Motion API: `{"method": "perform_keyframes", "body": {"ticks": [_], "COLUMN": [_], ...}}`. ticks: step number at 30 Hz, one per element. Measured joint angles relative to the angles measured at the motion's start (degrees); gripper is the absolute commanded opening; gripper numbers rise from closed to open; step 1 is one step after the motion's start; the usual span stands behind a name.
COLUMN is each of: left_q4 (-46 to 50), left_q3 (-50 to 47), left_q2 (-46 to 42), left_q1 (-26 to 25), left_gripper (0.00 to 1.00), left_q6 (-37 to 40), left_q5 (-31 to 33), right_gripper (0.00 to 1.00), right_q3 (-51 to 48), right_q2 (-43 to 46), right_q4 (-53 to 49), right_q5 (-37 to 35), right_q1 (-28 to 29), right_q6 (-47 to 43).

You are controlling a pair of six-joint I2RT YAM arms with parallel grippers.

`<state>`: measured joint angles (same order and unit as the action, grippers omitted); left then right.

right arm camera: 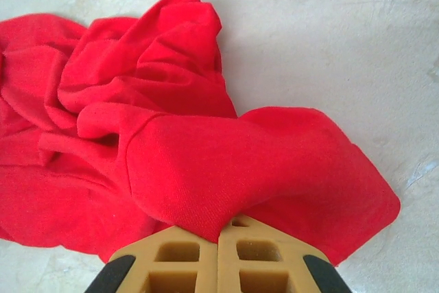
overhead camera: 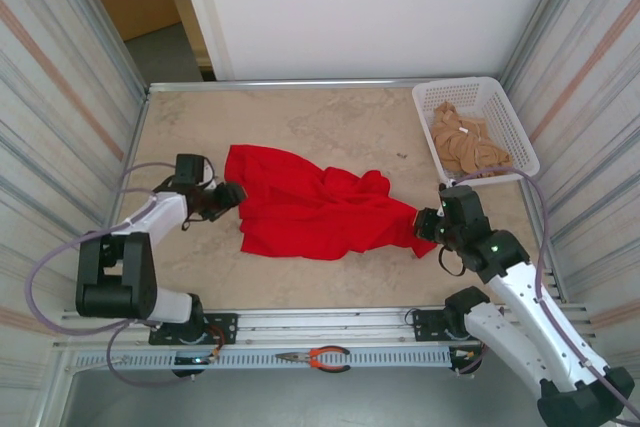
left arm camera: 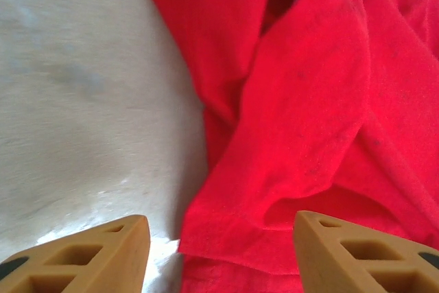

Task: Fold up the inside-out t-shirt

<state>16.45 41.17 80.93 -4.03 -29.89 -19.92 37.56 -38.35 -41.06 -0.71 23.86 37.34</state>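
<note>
Bunched in the middle of the desk (overhead camera: 330, 117): the inside-out t-shirt (overhead camera: 310, 209), rumpled, nothing folded yet, no lettering to be seen; pinched at its right end by the right gripper (overhead camera: 425, 224), fingers pressed together on a rounded fold of red cloth, probably to anchor that end or draw it out to the right; flanked at its left edge by the left gripper (left arm camera: 219, 231), fingers spread wide, one over bare desk and the other over cloth, the hem lying between them, seemingly lined up to close on that edge so as to stretch the shirt flat from both ends; judged an early step, spreading before any fold. At the far right corner, a white basket (overhead camera: 455, 95) holding a tan garment (overhead camera: 465, 142), crumpled inside, apart from the shirt and no part of the job; on the near rail, red-handled pliers (overhead camera: 318, 356), out of the way.
</note>
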Motion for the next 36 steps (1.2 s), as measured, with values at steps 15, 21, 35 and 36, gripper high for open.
{"method": "perform_keyframes", "body": {"ticks": [15,21,35,36], "left_q4": [-3.3,-4.8,1.4,2.3], "left_q3": [-1.0,-1.7,14.4,17.5], "left_q2": [4.4,4.0,-2.2,-3.9], "left_q1": [-6.6,-8.2,-3.2,-1.4], "left_gripper": [0.62,0.50,0.00,0.00], "left_q6": [-0.5,-1.6,0.1,0.0], "left_q5": [7.7,10.0,2.2,0.5], "right_gripper": [0.00,0.00,0.00,0.00], "right_q3": [0.0,0.0,6.1,7.6], "right_q2": [-1.0,-1.4,-4.0,-4.4], "right_q4": [0.3,0.3,-0.3,-0.3], "right_q5": [2.3,2.8,8.6,9.7], "right_q1": [-0.2,-0.4,-8.1,-9.6], "right_q6": [-0.6,-0.6,-5.4,-6.1]}}
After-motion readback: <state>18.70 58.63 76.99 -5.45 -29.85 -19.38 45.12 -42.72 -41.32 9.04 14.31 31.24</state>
